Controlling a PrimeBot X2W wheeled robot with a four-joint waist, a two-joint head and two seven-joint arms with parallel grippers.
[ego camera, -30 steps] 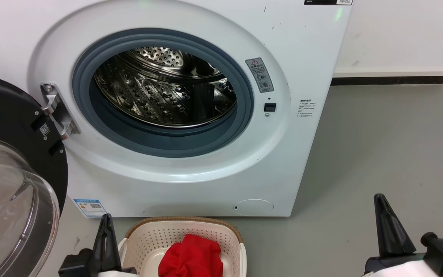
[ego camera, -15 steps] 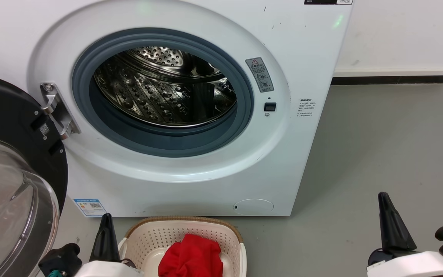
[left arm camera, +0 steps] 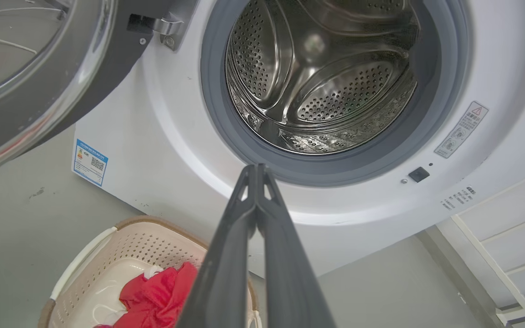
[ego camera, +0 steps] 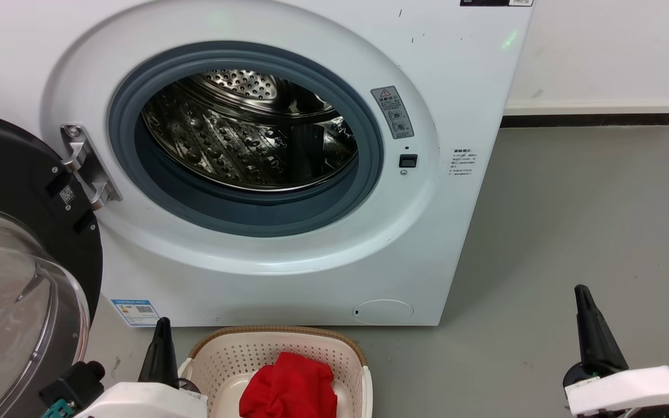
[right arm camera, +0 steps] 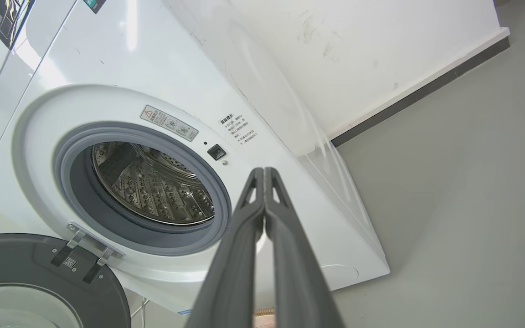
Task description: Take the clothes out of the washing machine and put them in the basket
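Note:
The white washing machine stands with its door swung open to the left, and its shiny steel drum holds nothing that I can see. On the floor in front sits the cream basket with the bright red clothes bundled inside; the clothes and basket also show in the left wrist view. My left gripper is shut and empty, just left of the basket. My right gripper is shut and empty over the bare floor at the far right.
The black-framed glass door juts out at the left, close to my left arm. Grey floor stretches to the right of the machine up to a white wall with a dark skirting.
Both grippers have turned at the wrist, while staying in about the same places. The clothes and basket have not moved.

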